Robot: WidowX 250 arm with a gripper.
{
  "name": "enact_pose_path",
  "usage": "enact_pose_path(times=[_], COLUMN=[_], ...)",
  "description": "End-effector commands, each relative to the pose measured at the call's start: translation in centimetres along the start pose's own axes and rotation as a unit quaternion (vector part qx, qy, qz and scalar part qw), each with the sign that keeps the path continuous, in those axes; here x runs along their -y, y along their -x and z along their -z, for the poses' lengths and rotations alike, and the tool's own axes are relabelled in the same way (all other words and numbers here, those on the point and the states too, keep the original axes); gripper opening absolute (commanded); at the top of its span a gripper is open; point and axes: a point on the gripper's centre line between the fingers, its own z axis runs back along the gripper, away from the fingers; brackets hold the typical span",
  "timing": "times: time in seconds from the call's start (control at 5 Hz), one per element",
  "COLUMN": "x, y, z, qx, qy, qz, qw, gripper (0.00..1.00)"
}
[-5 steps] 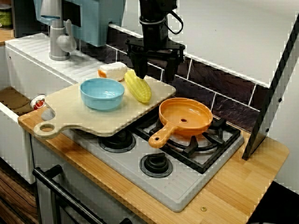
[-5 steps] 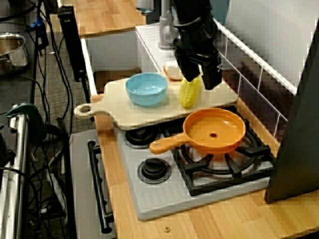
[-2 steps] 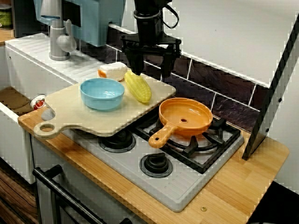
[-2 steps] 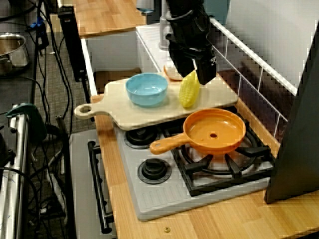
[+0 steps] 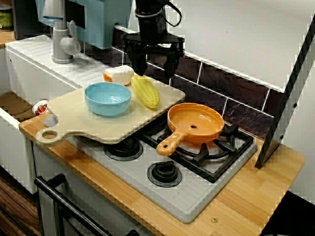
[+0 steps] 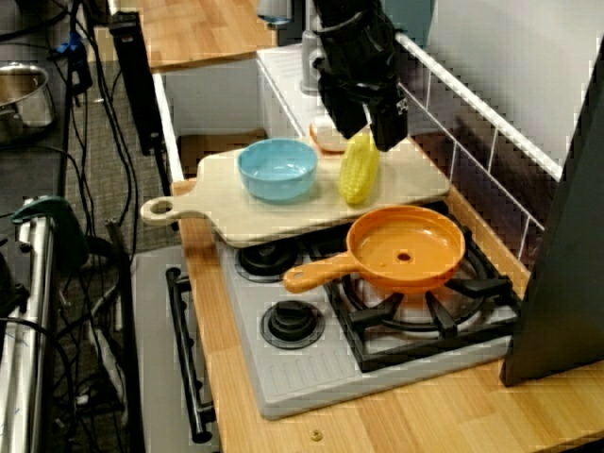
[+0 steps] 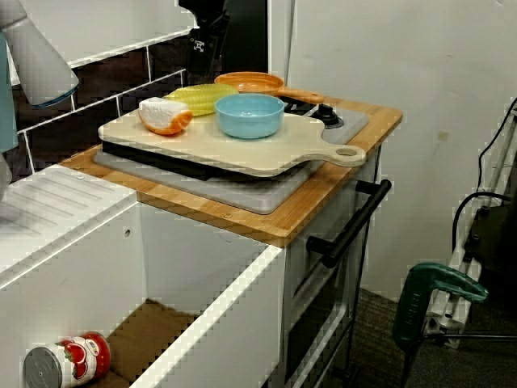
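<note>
Corn cob (image 5: 145, 91) lies on cutting board (image 5: 88, 125) beside blue bowl (image 5: 108, 98) — gripper (image 5: 154, 68) hovers above, fingers spread, empty; looks light, stiff, ribbed (probably plastic toy) — best held across middle

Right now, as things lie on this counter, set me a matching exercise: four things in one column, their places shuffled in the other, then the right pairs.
Things:
1. corn cob
2. blue bowl
3. orange pan
4. tomato can

Places:
A. on the stove grate
B. down in the white basin
C. on the cutting board, at the edge next to the pan
D. middle of the cutting board

Pairs: 1-C, 2-D, 3-A, 4-B.
</note>
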Motion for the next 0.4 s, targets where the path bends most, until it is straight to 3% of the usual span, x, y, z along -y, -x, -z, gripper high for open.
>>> enact_pose_path(times=[0.0,0.2], x=[-0.38,-0.38], y=[-0.84,-0.67], z=[-1.33,-1.24], qx=[0.025,0.019], qy=[0.004,-0.003], qz=[-0.008,-0.021], qw=[0.9996,0.9996], gripper=[1.00,1.00])
